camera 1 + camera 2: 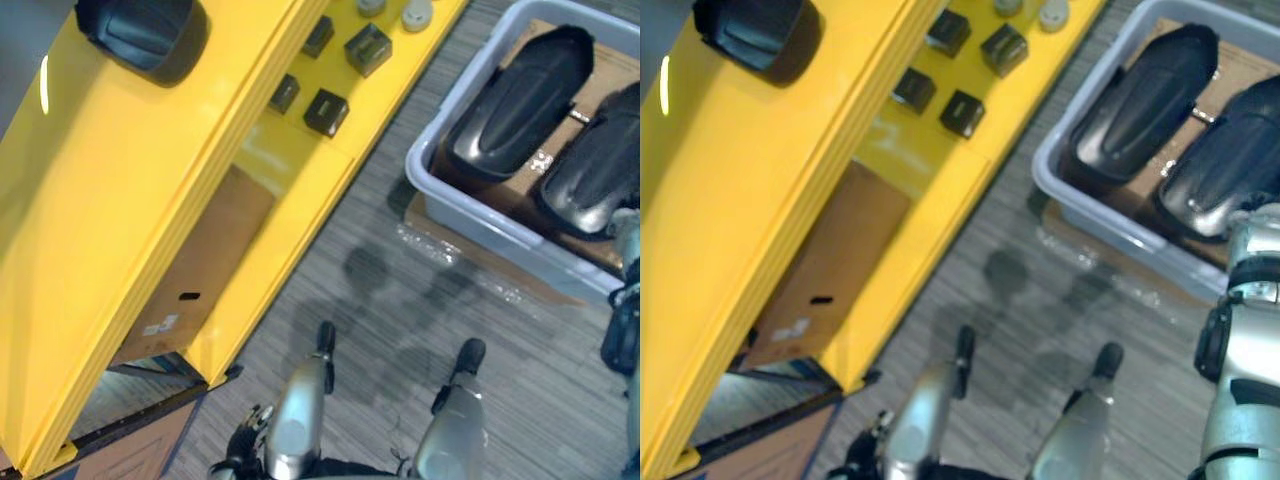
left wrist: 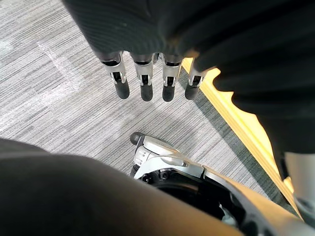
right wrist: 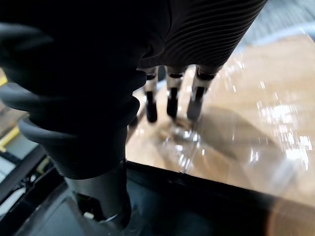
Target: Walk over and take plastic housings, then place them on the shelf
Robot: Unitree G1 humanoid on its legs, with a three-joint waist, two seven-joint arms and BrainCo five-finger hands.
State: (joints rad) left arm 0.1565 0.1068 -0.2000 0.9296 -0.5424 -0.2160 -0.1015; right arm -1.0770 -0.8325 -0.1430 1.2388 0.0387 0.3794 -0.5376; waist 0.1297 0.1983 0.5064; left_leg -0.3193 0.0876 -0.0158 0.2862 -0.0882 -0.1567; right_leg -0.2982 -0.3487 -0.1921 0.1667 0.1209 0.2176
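On your left, one plastic housing [image 1: 140, 35] lies atop the yellow shelf [image 1: 110, 200]. Your left hand [image 2: 142, 83] hangs over carpet [image 2: 49, 98], fingers straight, empty. To the right, a second housing [image 1: 520, 100] and a third housing [image 1: 590, 165] lie in the grey tub [image 1: 440, 175]. Your right hand [image 3: 172, 98], also straight-fingered and empty, hovers over shiny cardboard [image 3: 256, 73] nearby.

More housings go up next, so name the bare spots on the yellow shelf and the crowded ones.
Free: the top board of the yellow shelf, from the black housing toward the near end. Also the lower ledge between the small black blocks and the cardboard. Crowded: the far ledge among those blocks.
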